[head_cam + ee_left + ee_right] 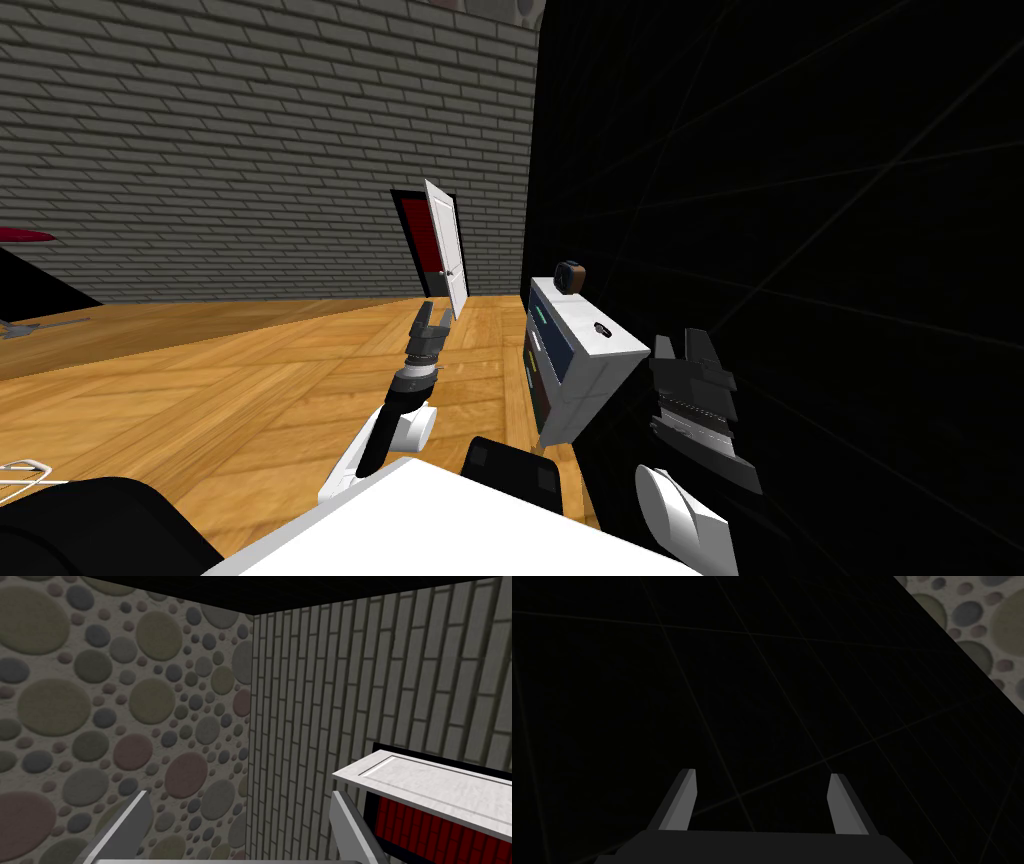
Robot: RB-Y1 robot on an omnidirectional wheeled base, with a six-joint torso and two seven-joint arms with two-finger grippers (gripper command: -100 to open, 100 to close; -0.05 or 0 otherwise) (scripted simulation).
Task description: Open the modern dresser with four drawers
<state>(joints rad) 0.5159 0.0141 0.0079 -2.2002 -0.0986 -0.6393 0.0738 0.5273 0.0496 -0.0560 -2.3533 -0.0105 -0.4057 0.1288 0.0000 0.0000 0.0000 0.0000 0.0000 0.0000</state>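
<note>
In the head view, the dresser stands on the wooden floor, against a very dark wall. It has a white top and dark drawer fronts with small handles of different colours. The fronts face the side where the left gripper is. On its top lie a small dark round thing at the far end and a smaller dark thing nearer to me. The dresser is between the two grippers and touches neither. The right gripper is just beside its near corner, on the side of the dark wall. The left gripper is a little further away, in front of the drawers, and its fingertips point to a white door that stands open in the grey brick wall.

In the left wrist view, the left gripper has its fingers spread wide, with nothing between them. The white door is beyond one fingertip, and a red surface shows behind it.

In the right wrist view, the right gripper also has its fingers spread apart, with nothing between them. They point at the dark wall, which has faint lines across it.
</note>
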